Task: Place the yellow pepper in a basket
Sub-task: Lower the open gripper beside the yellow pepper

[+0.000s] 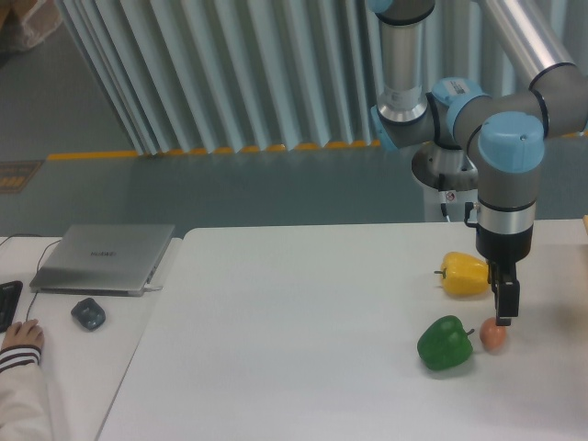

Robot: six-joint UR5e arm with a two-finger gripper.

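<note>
The yellow pepper [464,274] lies on its side on the white table [303,331] at the right, its stem pointing left. My gripper [504,308] hangs straight down just to the right of it, with its dark fingertips right above the small orange-pink fruit [493,336]. The fingers appear edge-on as one dark shape, so the gap between them cannot be made out. Nothing is visibly held. No basket shows clearly; only a tan sliver [584,223] sits at the right edge of the frame.
A green pepper [446,343] lies in front of the yellow one, beside the orange-pink fruit. On a side table to the left are a closed laptop [106,257], a mouse [88,313] and a person's hand [20,338].
</note>
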